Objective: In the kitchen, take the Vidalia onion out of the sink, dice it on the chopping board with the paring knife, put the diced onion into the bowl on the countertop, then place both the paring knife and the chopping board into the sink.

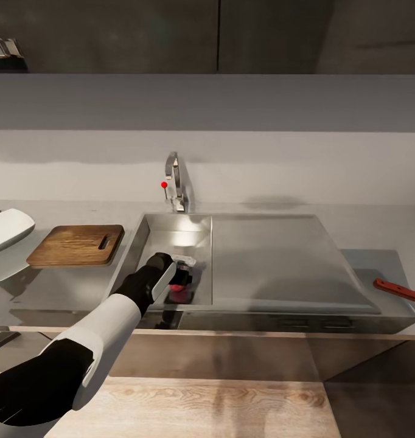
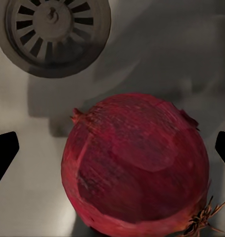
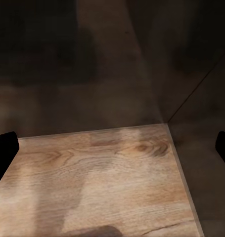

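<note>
The left gripper (image 2: 112,148) hangs spread wide over the red-skinned onion (image 2: 137,165), which rests on the floor of the sink (image 1: 148,234) near the drain (image 2: 53,32). It should centre, descend, then close gently at the widest girth. The right gripper's (image 3: 112,145) fingertips sit apart above wooden flooring (image 3: 97,173).

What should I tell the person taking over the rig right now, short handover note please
Left gripper: open, down in the sink, fingers either side of the red onion, not closed on it yet.
Right gripper: open, empty, pointed at the wooden floor.
Chopping board and white bowl sit on the countertop left of the sink; paring knife lies far right.
Done: nothing delivered.
Left: grasp onion, dice, fill bowl, sink the knife and board.
</note>
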Motion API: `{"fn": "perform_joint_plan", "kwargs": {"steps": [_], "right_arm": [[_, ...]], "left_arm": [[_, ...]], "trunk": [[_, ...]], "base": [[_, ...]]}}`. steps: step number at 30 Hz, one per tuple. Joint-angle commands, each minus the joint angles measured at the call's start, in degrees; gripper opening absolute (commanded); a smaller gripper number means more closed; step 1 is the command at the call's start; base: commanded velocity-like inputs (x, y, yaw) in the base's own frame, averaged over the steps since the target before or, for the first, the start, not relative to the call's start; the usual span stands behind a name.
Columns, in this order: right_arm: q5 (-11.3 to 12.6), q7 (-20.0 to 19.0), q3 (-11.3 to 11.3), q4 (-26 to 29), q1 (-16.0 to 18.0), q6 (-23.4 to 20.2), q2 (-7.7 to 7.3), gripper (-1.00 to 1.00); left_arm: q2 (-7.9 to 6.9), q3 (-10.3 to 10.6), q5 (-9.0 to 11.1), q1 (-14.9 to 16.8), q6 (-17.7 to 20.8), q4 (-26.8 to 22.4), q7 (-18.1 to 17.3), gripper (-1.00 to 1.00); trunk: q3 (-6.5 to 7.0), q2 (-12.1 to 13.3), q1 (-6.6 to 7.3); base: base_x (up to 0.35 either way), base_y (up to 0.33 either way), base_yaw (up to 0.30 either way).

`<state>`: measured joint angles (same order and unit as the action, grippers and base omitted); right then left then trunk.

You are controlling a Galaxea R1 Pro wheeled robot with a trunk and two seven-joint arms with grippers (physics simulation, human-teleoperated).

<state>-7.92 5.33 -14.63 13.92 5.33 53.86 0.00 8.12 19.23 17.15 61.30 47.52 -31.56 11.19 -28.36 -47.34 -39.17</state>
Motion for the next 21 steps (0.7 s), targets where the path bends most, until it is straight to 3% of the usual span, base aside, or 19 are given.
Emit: {"fn": "perform_joint_plan", "kwargs": {"steps": [1,12,13,21], "right_arm": [[-0.61,0.56,-0.05,-0.04,0.03,0.12,0.0,1.0],[-0.61,0.56,-0.05,-0.04,0.03,0.15,0.0,1.0],[-0.61,0.56,-0.05,-0.04,0.03,0.17,0.0,1.0],[-0.61,0.56,-0.05,0.05,0.03,0.19,0.0,1.0]], "left_arm": [[-0.04,0.28,0.6,0.04,0.18,-0.04,0.5,1.0],[-0.04,0.28,0.6,0.04,0.13,-0.05,0.5,1.0],[-0.04,0.28,0.6,0.04,0.13,-0.04,0.5,-1.0],[-0.02,0.28,0.6,0.04,0.2,-0.04,0.5,-1.0]], "trunk": [[-0.08,-0.05,-0.01],[-0.12,-0.05,-0.01],[-0.12,-0.05,-0.01],[-0.12,-0.05,-0.01]], "base": [[0.0,0.0,0.0],[0.0,0.0,0.0],[0.0,0.0,0.0],[0.0,0.0,0.0]]}}
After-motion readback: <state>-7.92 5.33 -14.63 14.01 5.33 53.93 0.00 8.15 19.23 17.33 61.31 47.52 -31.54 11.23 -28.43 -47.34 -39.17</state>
